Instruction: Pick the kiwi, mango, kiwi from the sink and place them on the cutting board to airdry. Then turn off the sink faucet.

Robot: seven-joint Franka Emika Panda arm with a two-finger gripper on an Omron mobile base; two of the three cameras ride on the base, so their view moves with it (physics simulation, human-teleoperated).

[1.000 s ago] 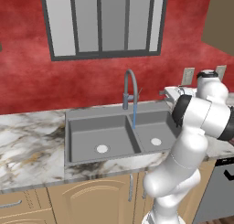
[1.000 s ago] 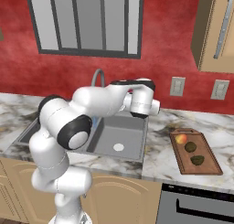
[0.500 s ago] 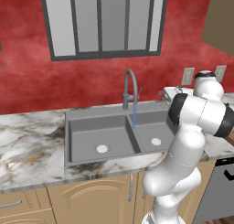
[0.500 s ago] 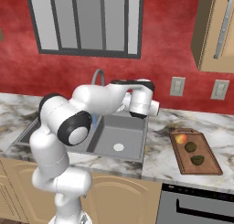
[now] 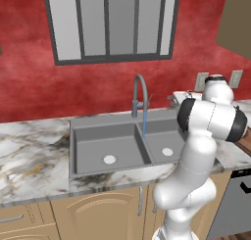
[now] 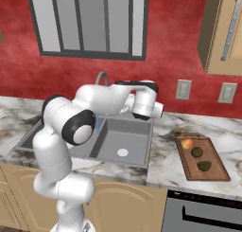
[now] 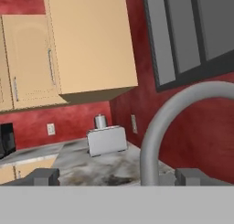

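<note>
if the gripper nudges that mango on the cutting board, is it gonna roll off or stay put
The mango looks small, oval and smooth, so a nudge would probably make it roll or wobble rather than slide. It lies near the far end of the cutting board, whose darker rim looks too low to stop it reliably. Its rounded skin may be slippery to pinch.

Kitchen (sink (image 5: 112,141), cabinets (image 7: 87,40))

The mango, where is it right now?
In the right base view the mango lies at the far end of the cutting board, right of the sink, with both kiwis just nearer.
</note>
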